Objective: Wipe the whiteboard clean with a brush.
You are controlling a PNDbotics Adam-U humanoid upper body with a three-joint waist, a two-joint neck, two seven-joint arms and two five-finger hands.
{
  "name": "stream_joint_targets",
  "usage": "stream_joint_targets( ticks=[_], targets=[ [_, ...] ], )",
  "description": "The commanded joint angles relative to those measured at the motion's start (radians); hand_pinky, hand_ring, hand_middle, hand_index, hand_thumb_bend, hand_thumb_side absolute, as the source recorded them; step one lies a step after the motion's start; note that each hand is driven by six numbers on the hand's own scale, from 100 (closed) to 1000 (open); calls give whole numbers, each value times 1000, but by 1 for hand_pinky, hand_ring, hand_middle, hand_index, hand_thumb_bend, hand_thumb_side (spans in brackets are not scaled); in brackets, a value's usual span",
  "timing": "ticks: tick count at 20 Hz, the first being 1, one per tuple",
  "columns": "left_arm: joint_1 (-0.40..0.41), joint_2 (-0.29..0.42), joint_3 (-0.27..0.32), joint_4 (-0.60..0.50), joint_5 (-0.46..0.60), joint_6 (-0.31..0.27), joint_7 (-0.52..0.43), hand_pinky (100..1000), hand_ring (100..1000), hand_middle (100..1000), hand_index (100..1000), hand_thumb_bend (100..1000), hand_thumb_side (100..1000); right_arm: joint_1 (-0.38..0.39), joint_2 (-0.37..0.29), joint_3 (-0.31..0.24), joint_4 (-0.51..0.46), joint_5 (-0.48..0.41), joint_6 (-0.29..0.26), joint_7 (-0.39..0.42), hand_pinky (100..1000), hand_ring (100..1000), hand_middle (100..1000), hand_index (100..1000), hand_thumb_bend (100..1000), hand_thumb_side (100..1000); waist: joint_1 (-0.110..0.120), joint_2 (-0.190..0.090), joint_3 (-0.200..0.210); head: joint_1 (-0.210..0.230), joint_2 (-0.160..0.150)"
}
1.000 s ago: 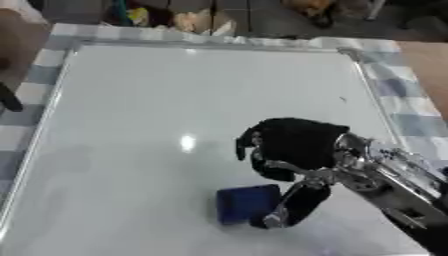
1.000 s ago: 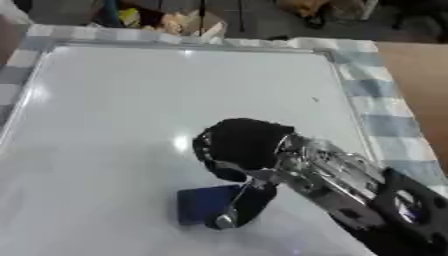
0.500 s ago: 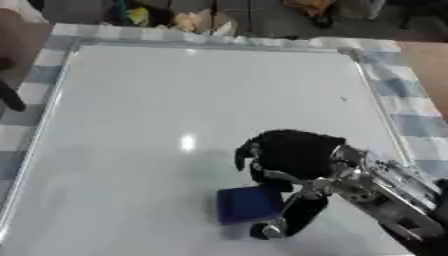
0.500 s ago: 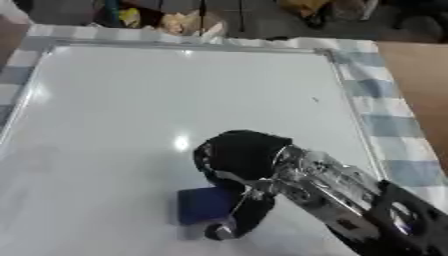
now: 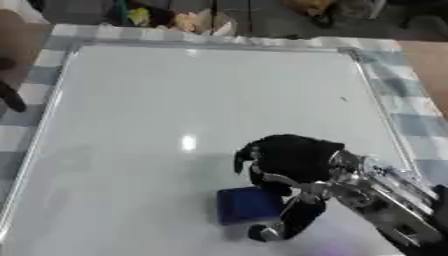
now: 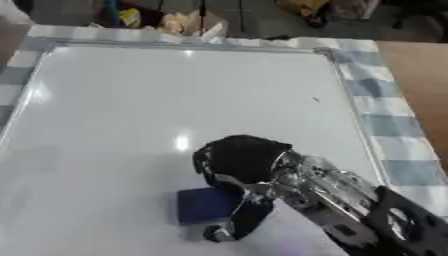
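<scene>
A large whiteboard [image 5: 201, 100] with a silver frame lies flat on a checked cloth. Its surface looks almost blank, with one tiny dark mark [image 5: 343, 99] near the right edge. A dark blue block-shaped eraser [image 5: 247, 204] rests on the board near the bottom. My right hand [image 5: 293, 162] comes in from the lower right and curls over the eraser, fingers above it and thumb [image 5: 293, 220] down its right side. The left hand shows only at the left edge of the left eye view.
The blue-and-white checked cloth [image 5: 420, 125] rims the board on the right and top. Clutter and bags [image 5: 188, 20] lie beyond the far edge. The left hand [image 5: 10, 97] pokes in at the left edge.
The right hand has lowered a little toward the board; the eraser has stayed put. The board's surface looks the same.
</scene>
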Motion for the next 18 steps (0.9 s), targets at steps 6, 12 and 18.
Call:
stream_joint_targets(
  ticks=[6,12,18],
  targets=[
    [-5,3,-2,-18,-4,2,-4,374,679,551,629,116,948,4,-5,-10,-15,19,15,-17,757,817,687,100,447,457,5,-13,5,1,-5],
    [-5,0,-3,-18,-6,5,-7,374,680,551,628,115,948,14,-4,-11,-15,30,26,-31,759,817,685,100,418,409,5,-12,8,0,-9],
    [-6,-1,-3,-18,-5,6,-7,374,680,551,628,114,946,25,-5,-12,-15,14,37,-30,782,830,701,100,397,362,6,-13,11,-1,-14]
  ],
)
